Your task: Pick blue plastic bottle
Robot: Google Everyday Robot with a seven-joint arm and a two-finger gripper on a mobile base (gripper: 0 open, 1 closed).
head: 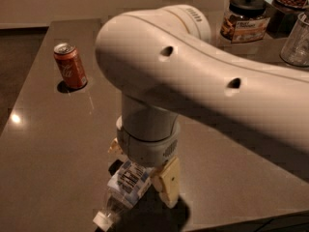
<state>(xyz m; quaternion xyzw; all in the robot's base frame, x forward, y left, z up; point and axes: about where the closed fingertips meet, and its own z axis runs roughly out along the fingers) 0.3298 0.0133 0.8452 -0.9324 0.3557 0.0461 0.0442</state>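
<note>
The blue plastic bottle (126, 183) lies on its side on the dark table (53, 144) near the front edge. It is clear, with a pale printed label, and its white cap (102, 220) points to the front left. My gripper (141, 177) hangs straight down over the bottle's far half, open, with one tan finger (167, 183) on the bottle's right side and the other (116, 150) on its left. The bottle rests on the table between them. My wide white arm hides the bottle's far end.
A red soda can (70, 65) stands upright at the far left of the table. A dark-lidded jar (245, 17) and a clear glass container (296, 41) stand at the back right. The table's front edge runs just below the bottle's cap.
</note>
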